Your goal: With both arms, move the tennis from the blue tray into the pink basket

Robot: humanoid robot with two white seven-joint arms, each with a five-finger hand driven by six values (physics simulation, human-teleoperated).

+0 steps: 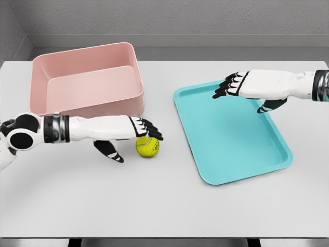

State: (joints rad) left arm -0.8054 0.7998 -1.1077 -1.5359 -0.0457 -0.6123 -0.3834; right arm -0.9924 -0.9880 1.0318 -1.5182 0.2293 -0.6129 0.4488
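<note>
A yellow-green tennis ball (147,146) lies on the white table between the pink basket (87,80) and the blue tray (230,131). My left hand (134,137) hovers over the ball's left side. Its fingers (150,129) arch across the ball's top, while the thumb (110,150) points down to the right, apart from the ball. The hand looks open, not closed on the ball. My right hand (245,93) floats above the tray's far right part, fingers spread and holding nothing. The tray holds nothing.
The pink basket stands at the back left, with nothing visible inside. The white table (154,206) stretches toward the front edge. A grey wall runs behind the table.
</note>
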